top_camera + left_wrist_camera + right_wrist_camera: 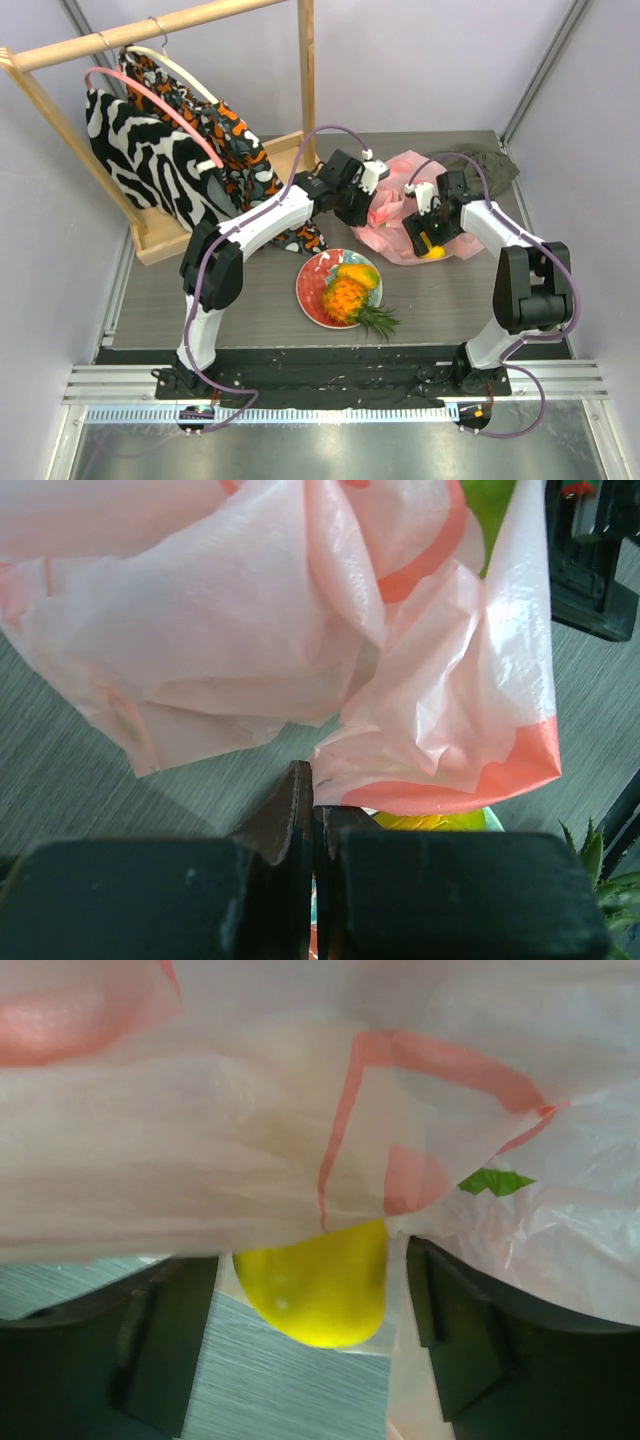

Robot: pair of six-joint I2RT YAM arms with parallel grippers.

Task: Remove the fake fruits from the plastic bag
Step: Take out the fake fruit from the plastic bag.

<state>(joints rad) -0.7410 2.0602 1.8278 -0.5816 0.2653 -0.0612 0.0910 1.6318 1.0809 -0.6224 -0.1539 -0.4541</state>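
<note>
Left gripper (312, 792) is pinched closed on an edge of the pink plastic bag (405, 215), which lies crumpled on the grey table (450, 310). Right gripper (312, 1282) is spread wide either side of a yellow mango (320, 1305) poking from the bag, apparently not touching it. A pineapple (350, 297) lies on the plate (310, 290); a wooden clothes rack (150, 30) stands at the far left.

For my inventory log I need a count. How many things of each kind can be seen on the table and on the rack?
Fake fruits: 3 (pineapple, orange-yellow piece, yellow fruit)
Plate: 1
Plastic bag: 1
Olive cloth: 1
Hanging clothes: 2 (zebra-print garment, orange-and-black garment)
Total: 8. The bag may hide more fruits.
</note>
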